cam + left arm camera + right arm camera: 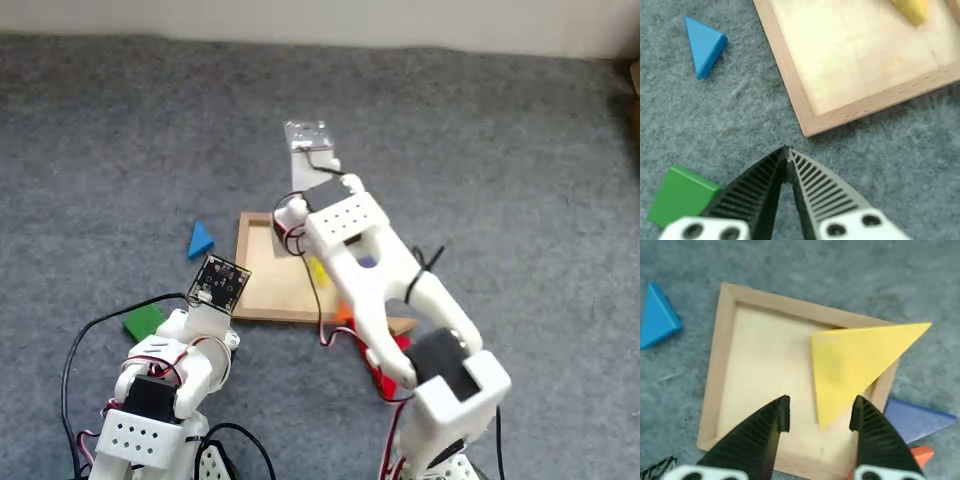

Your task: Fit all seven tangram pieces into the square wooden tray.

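The square wooden tray (pixel 715 375) sits mid-tabletop. The yellow triangle (pixel 850 365) lies partly inside it, one point jutting over the rim. The right gripper (pixel 820 412) hangs above, fingers wide apart, holding nothing. If it is propped on the rim, the triangle could flip out under a careless push. The blue triangle (pixel 200 240) lies at the tray's 9 o'clock, the green piece (pixel 143 321) at 8 o'clock. The left gripper (pixel 787 155), fingers closed and empty, is near the tray's corner and could nudge it.

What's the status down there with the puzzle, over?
Left tool shut, empty, beside the tray. Right tool open above the yellow triangle. It overhangs tray rim, not seated. Blue triangle, green piece outside on carpet.
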Tool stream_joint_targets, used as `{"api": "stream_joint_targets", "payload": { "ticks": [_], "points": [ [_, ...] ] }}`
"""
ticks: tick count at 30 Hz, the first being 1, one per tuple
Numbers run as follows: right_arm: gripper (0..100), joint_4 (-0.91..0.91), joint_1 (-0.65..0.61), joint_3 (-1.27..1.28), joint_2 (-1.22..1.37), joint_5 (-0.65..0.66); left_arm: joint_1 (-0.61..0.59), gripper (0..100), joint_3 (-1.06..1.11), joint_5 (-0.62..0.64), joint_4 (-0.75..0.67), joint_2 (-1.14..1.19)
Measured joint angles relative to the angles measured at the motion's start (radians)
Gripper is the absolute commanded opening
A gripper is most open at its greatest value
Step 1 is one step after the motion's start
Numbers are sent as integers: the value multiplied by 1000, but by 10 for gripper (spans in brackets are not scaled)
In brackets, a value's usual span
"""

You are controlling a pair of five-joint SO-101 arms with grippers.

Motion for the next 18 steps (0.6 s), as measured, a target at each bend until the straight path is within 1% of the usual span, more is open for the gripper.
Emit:
{"api": "stream_joint_targets", "payload": {
  "ticks": [5, 12, 18],
  "points": [
    [183, 0, -26, -3, 40, 0, 0, 6, 0, 0, 0, 0],
    [183, 0, -29, -3, 38, 0, 0, 6, 0, 0, 0, 0],
    [183, -64, -29, -5, 38, 0, 0, 6, 0, 0, 0, 0]
  ]
}}
